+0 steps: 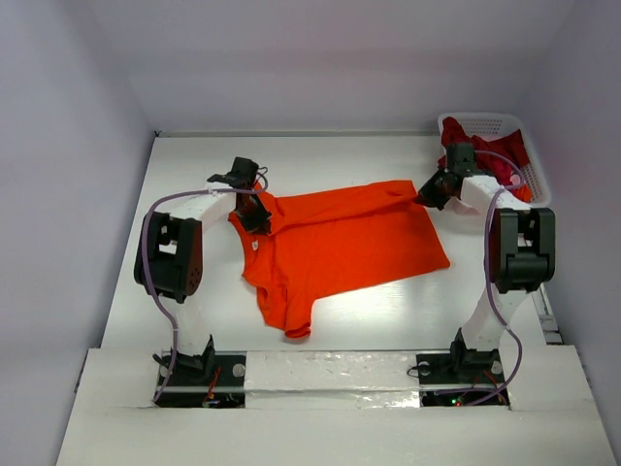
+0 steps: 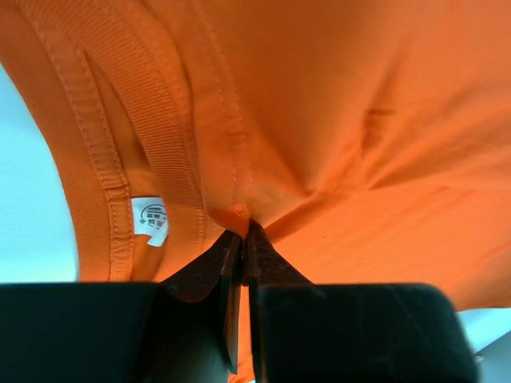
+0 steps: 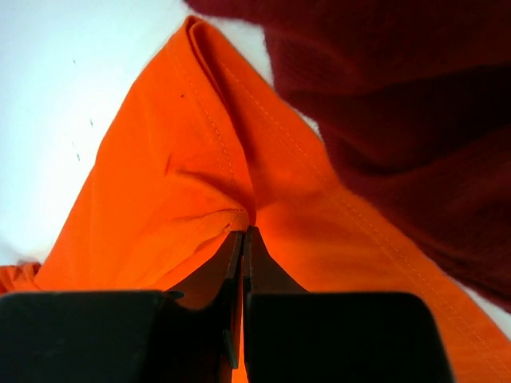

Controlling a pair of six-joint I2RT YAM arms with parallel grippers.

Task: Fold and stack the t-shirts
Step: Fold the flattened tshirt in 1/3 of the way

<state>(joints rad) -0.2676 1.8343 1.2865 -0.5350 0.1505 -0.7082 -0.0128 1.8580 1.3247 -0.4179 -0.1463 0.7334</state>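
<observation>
The t-shirt [image 1: 340, 243] is bright orange, the other shirts [image 1: 506, 160] dark red, table [image 1: 194, 170] and lattice basket [image 1: 480, 118] white.

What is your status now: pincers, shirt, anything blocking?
Left pincer shut on orange t-shirt near collar. Right pincer shut on its hem corner. Dark red t-shirts in basket, close to right pincer.

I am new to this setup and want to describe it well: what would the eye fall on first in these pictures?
The bright orange t-shirt strikes first, spread across the middle of the white table. The left gripper is shut on it beside the collar, the right gripper on its far right corner. In the table's far right corner, darker red shirts fill a white basket.
</observation>
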